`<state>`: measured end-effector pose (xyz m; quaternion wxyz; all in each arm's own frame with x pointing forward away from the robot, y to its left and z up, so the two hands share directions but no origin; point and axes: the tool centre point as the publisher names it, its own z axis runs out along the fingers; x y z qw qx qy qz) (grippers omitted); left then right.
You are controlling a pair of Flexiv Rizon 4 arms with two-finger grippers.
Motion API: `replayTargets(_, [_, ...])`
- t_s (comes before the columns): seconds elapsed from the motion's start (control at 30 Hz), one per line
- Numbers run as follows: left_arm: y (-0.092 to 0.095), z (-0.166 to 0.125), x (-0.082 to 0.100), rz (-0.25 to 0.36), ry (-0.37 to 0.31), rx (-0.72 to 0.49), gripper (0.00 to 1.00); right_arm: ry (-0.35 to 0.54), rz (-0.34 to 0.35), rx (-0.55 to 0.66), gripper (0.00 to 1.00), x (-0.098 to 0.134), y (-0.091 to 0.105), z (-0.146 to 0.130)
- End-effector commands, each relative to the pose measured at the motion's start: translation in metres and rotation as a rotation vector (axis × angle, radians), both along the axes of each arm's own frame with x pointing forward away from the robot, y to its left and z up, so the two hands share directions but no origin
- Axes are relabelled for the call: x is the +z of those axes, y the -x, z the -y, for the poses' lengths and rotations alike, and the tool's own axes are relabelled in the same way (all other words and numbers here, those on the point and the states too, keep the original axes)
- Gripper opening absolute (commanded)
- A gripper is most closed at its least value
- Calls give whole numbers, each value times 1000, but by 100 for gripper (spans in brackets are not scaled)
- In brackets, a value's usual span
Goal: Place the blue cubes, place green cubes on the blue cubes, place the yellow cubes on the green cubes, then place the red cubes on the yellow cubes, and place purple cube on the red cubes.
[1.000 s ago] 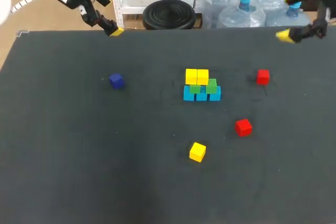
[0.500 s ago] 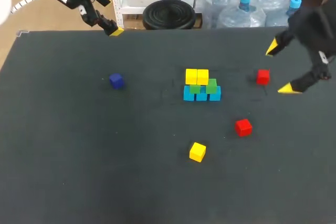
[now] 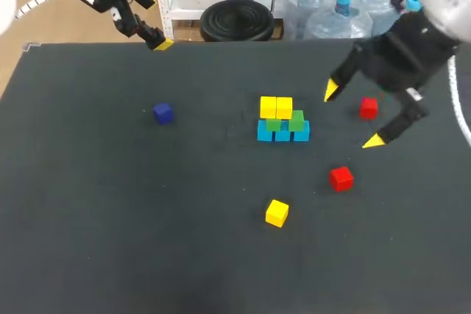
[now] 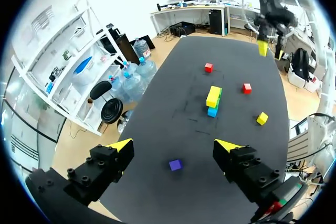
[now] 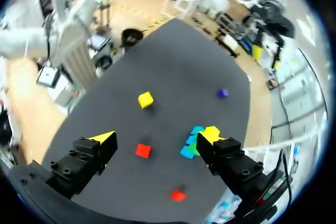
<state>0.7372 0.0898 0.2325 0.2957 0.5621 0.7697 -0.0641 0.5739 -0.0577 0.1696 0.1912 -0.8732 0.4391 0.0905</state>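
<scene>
Cubes in blue, the blue cubes (image 3: 282, 134), are forming a short row near the middle of the table (image 3: 110, 218), its long axis running from side to side in the head view. Two green cubes (image 3: 296, 120) are sitting on that row, and two yellow cubes (image 3: 276, 106) are resting side by side on the green ones, towards the row's left end; how squarely they are seated is hard to tell from here.

Around the pile, other cubes are lying loose and well apart: a yellow cube (image 3: 277, 212) nearer the camera, one red cube (image 3: 341, 178) to its right, another red cube (image 3: 369, 108) further back, and the purple cube (image 3: 163, 113) alone off to the left.

Dark, matte cloth is covering the table.

Above the further red cube the right tool (image 3: 352, 116) is hanging with its fingers spread wide and nothing between them. By the table's far left edge, the left tool (image 4: 174, 145) is hovering, likewise gaping and holding nothing.
</scene>
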Motion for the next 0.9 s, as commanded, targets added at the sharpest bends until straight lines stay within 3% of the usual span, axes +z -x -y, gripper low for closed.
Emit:
replayTargets(0.03, [0, -1, 0, 0, 1, -3, 100, 174, 73, 147, 100, -23, -5, -23])
replayTargets(0.2, [0, -1, 0, 0, 1, -3, 100, 216, 103, 182, 100, -35, 10, -37])
replayTargets(0.3, [0, -1, 0, 0, 1, -3, 100, 196, 69, 175, 100, -35, 21, -41])
replayTargets(0.53, [0, -1, 0, 0, 1, -3, 100, 195, 66, 186, 100, -41, 34, -42])
replayTargets(0.63, [0, -1, 0, 0, 1, -3, 100, 154, 1, 174, 100, -51, 41, -40])
replayTargets(0.8, [0, -1, 0, 0, 1, -3, 100, 191, 70, 271, 100, -81, 49, -36])
replayTargets(0.9, [0, -1, 0, 0, 1, -3, 100, 200, 86, 332, 100, -87, 57, -38])
